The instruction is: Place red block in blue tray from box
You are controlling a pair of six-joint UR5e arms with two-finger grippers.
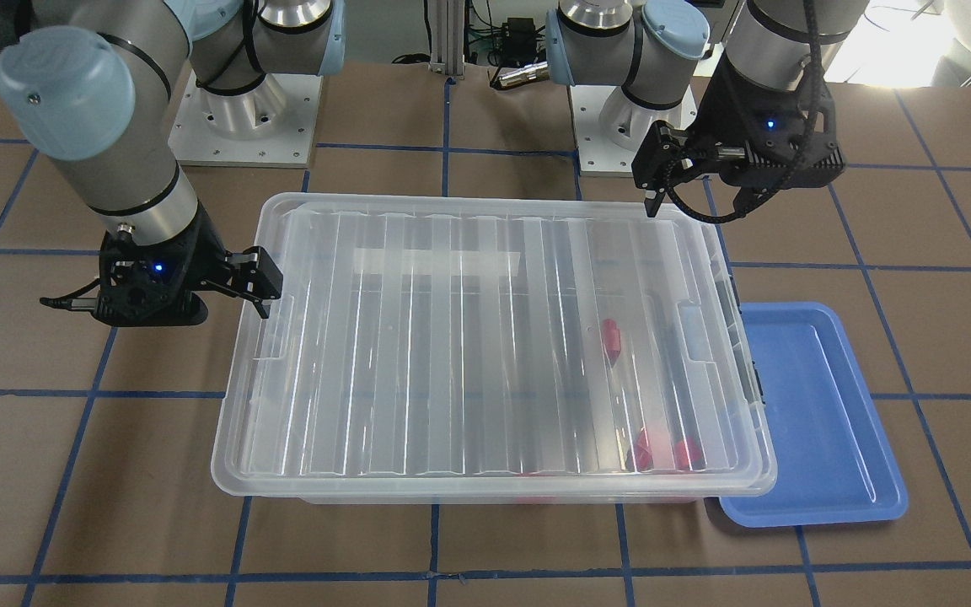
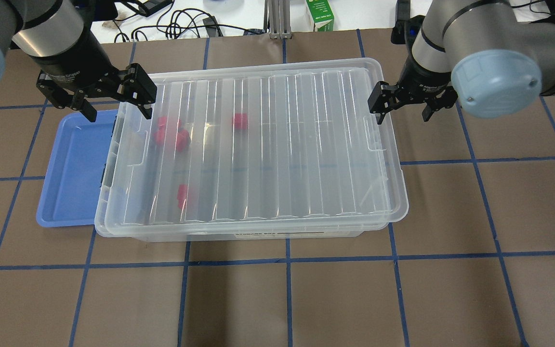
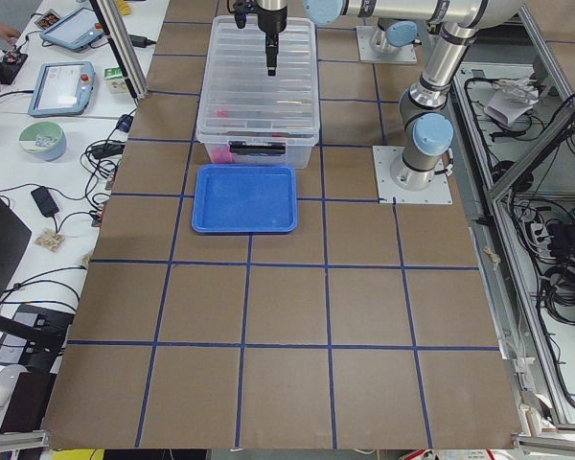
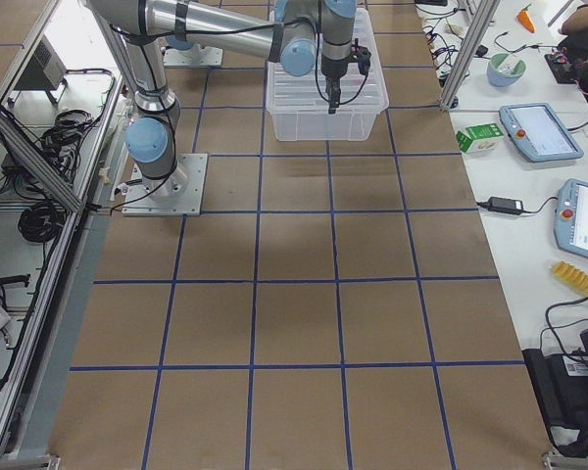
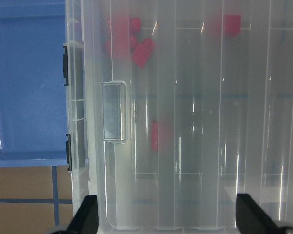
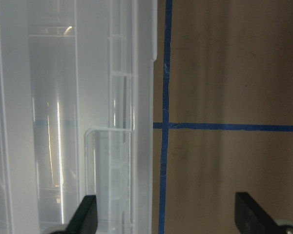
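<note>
Evidently nothing is done yet. You see the box (image 2: 258, 234) spanning between the left gripper (image 2: 116, 103) and the right gripper (image 2: 403, 108), both spread wide and holding nothing. The blue tray (image 2: 72, 168), unfilled, lies just beside the left gripper. The red block (image 2: 240, 121) sits beneath the closed lid (image 2: 306, 144), which bars access.

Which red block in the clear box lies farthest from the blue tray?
The lone red block nearer the middle of the box; the other blocks all lie close to the end that sits beside the blue tray.
</note>
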